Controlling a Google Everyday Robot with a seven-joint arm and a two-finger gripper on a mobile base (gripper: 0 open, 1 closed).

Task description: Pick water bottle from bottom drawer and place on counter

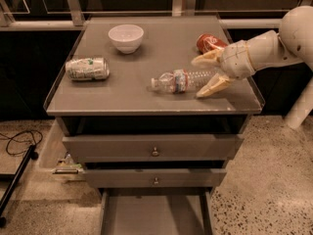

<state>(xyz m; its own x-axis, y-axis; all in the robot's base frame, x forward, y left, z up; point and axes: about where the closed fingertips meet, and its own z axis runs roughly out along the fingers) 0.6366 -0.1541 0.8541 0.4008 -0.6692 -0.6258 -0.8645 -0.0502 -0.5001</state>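
The water bottle (182, 80) lies on its side on the counter (146, 94), white cap to the left, red-and-blue label band near the middle. My gripper (204, 75) is at the bottle's right end, its two pale fingers (209, 88) spread open on either side of the bottle's base, one above and one below. The bottom drawer (154, 214) is pulled out below the cabinet and shows a bare grey tray.
A white bowl (126, 37) stands at the back of the counter. A silver-green can (87, 68) lies on its side at the left. A red soda can (209, 42) lies behind my gripper. Two taller drawers (155, 151) with round knobs are slightly open.
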